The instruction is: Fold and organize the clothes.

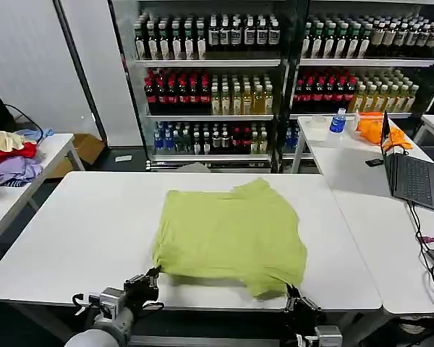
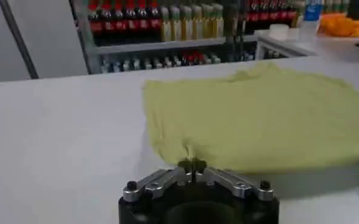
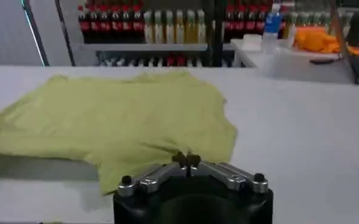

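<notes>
A lime T-shirt (image 1: 228,235) lies on the white table (image 1: 79,231), plain side up, its near edge close to the table's front. My left gripper (image 1: 155,272) is at the shirt's near left corner. In the left wrist view it (image 2: 192,164) is shut on a pinch of the T-shirt (image 2: 258,115), with a crease running into the tips. My right gripper (image 1: 289,290) is at the near right corner. In the right wrist view it (image 3: 186,160) is shut on the T-shirt (image 3: 118,119) hem, with wrinkles fanning out from the tips.
An open laptop (image 1: 416,177) and cables (image 1: 427,242) sit on the table to the right. Behind them lie an orange cloth (image 1: 380,124) and a blue bottle (image 1: 338,121). A red, purple and cream garment pile (image 1: 11,155) rests on the left side table. Bottle shelves (image 1: 210,94) line the back.
</notes>
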Motion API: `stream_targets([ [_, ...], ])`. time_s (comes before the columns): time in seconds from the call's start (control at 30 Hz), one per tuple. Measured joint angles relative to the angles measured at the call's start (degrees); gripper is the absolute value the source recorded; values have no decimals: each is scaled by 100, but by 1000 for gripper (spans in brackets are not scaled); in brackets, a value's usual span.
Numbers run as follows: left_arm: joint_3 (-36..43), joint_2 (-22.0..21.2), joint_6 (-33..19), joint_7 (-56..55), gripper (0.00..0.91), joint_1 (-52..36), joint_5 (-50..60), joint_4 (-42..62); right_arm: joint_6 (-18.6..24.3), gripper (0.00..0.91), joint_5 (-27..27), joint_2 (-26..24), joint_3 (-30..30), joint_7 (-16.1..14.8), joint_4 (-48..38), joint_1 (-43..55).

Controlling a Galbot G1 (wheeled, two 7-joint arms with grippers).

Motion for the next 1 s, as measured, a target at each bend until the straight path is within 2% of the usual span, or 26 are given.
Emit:
stream_targets([
  [0.53,248,278,-22,130,20,-727,18,415,-92,0,343,-586,-99,-45,-625,1232],
  [1.0,833,181,-43,122,20,-1695,186,1349,-11,0,338,-904,-421,-148,-1682,2546],
])
